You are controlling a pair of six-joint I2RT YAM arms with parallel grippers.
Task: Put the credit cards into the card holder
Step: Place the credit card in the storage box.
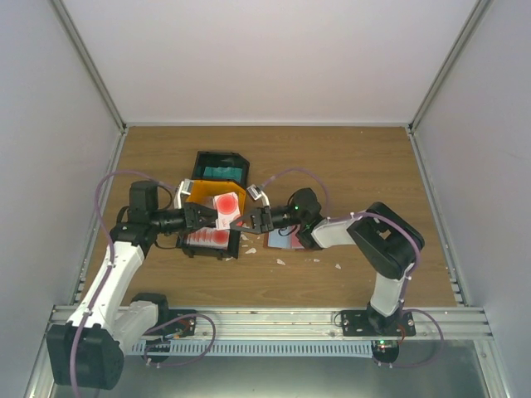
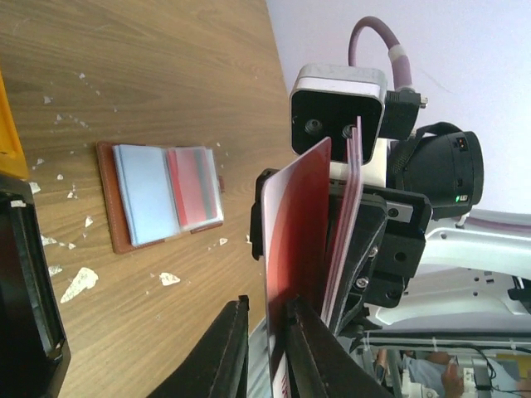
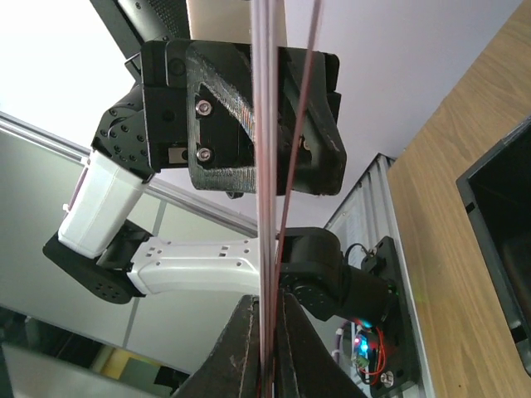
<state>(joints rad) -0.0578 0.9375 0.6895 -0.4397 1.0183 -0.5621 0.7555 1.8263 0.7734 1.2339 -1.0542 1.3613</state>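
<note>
Wood-grain tabletop (image 1: 357,182), walled in white on three sides, lies open along its far and right stretches. Above its middle the right gripper (image 3: 267,319) is clamped tight on a thin stack of pale pink-white credit cards (image 3: 264,166), held on edge in the air. Facing it, the left gripper (image 2: 270,319) stands only narrowly parted. A red-and-white credit card (image 2: 294,240) sits between its fingers and leans away from the stack, with a sliver of gap on one side.

Beneath the left wrist a yellow plastic bin (image 1: 199,197) is wedged between a far black plastic bin (image 1: 199,162) of teal-green cards (image 1: 222,172) and a near black plastic bin (image 1: 235,245) of red-and-white cards (image 1: 207,238), crowding that side. The reddish-brown leather card holder (image 2: 106,199) lies open and flat just right of the bins, under the right wrist. Pale scraps (image 2: 79,283) are scattered around it.
</note>
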